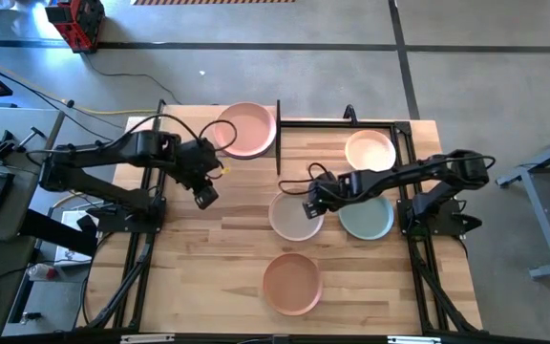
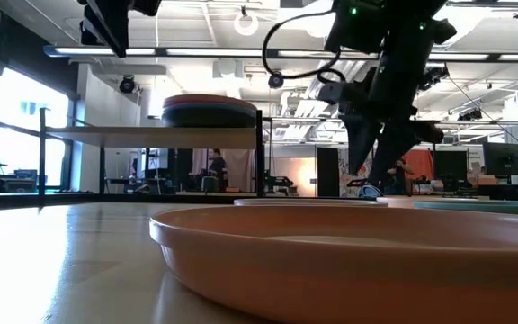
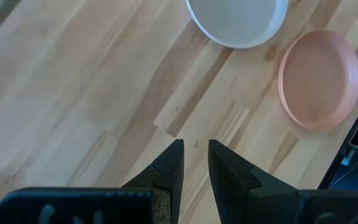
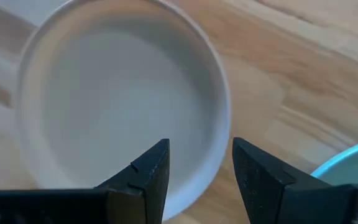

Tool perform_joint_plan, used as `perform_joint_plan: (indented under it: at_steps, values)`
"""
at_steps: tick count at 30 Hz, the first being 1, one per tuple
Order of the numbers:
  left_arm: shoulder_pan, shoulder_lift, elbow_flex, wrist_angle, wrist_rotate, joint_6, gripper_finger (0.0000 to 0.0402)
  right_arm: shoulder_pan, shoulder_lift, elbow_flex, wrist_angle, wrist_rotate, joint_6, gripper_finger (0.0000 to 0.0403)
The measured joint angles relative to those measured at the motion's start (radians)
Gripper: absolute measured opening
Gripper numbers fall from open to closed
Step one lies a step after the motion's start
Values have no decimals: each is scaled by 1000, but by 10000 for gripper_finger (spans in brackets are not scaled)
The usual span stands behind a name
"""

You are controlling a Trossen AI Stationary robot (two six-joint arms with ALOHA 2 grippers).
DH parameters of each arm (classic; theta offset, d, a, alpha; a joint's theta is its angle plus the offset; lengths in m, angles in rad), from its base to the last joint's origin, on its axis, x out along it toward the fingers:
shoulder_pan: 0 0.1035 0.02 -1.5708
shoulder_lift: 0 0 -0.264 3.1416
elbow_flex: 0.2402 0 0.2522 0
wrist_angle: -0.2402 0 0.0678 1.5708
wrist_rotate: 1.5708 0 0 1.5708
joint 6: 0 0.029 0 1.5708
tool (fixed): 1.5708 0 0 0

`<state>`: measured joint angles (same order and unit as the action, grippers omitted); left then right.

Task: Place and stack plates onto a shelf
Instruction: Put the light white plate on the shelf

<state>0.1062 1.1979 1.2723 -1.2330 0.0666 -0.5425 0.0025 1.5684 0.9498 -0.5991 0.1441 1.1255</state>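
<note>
On the shelf (image 2: 151, 136) at the table's far left stands a stack of plates (image 2: 209, 110) with a pink plate (image 1: 246, 129) on top. On the tabletop lie a beige plate (image 1: 289, 218), a sage green plate (image 1: 369, 218), a peach-orange plate (image 1: 292, 283) and a cream plate (image 1: 370, 150). My right gripper (image 4: 197, 162) is open, pointing steeply down over the beige plate's (image 4: 123, 99) right rim, one finger over its inside and one outside; I see no touch. My left gripper (image 3: 194, 155) hangs over bare wood left of the beige plate, its fingers slightly apart with nothing between them.
Black metal frame rails (image 1: 342, 121) run along the table's far right and both side edges. The sage green plate (image 4: 353, 168) lies close beside my right gripper. Bare wood (image 1: 199, 268) stretches across the table's near left.
</note>
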Motion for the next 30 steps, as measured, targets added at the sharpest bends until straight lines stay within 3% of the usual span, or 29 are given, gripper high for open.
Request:
perform_joint_plan:
  at_steps: [7, 21, 25, 30]
  values:
    - [-54, 0, -56, 132, -1, -40, 62, -2, 66, 0, -5, 11, 3, 151]
    - [-82, 6, -182, 351, 0, -60, 62, -2, 155, -1, 24, 6, 56, 106]
    - [-82, 7, -216, 374, 0, -83, 62, -2, 158, -1, 25, 5, 88, 78]
    - [-80, 23, -233, 373, -2, -83, 62, -2, 158, -1, 25, 1, 90, 13]
